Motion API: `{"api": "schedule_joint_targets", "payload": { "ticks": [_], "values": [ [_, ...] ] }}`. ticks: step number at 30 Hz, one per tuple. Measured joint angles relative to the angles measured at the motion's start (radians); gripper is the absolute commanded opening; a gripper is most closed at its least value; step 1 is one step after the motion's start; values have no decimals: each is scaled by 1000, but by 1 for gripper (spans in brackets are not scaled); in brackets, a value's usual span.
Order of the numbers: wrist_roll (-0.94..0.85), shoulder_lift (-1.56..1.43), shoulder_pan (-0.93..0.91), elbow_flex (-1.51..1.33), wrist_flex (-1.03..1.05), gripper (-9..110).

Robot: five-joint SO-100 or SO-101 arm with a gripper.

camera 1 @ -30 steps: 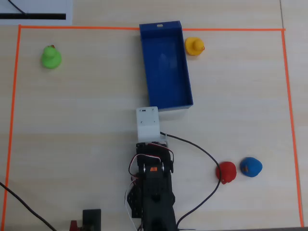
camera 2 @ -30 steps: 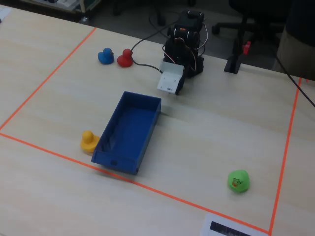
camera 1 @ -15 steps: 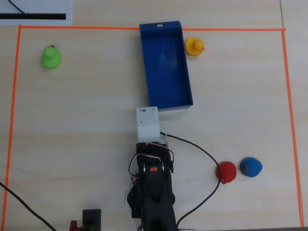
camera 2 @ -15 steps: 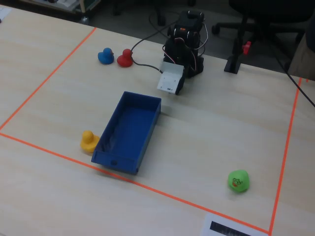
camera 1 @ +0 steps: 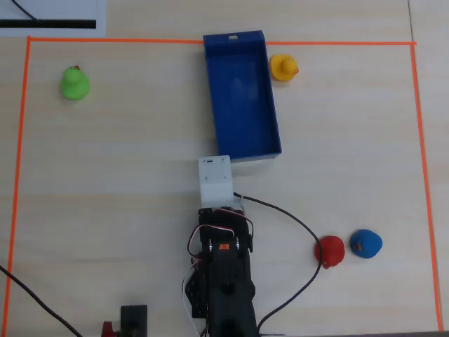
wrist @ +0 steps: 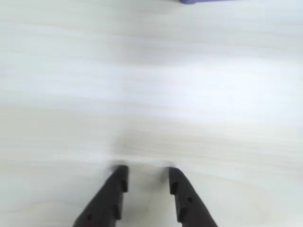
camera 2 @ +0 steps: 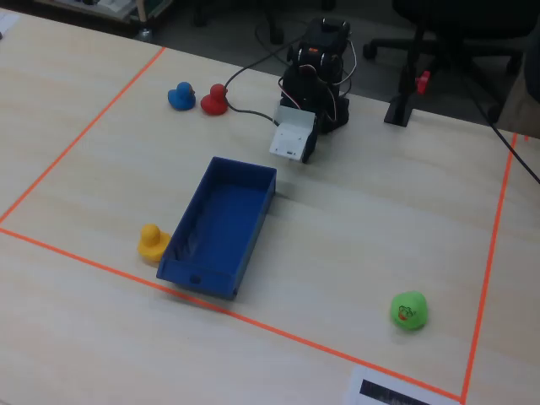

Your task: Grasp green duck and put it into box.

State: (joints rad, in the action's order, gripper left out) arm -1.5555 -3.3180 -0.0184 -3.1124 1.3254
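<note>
The claw [wrist: 147, 177] hung empty, fingers apart, over bare desk [wrist: 151, 94]. The green duck [camera 1: 74, 83] sat upper left in the overhead view, well apart from the box [camera 1: 242, 98]. Reaching it likely demanded a wide swing, then straddling its body.

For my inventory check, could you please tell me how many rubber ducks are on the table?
4: lime-green rubber duck far left, yellow rubber duck beside the blue tray, red and blue ducks together lower right.
</note>
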Motion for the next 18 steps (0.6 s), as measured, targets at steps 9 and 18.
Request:
{"api": "schedule_joint_targets", "payload": {
  "ticks": [9, 18],
  "values": [
    [0, 0, 0, 0, 0, 0],
    [5, 18, 11, 0, -71, 0]
  ]
}}
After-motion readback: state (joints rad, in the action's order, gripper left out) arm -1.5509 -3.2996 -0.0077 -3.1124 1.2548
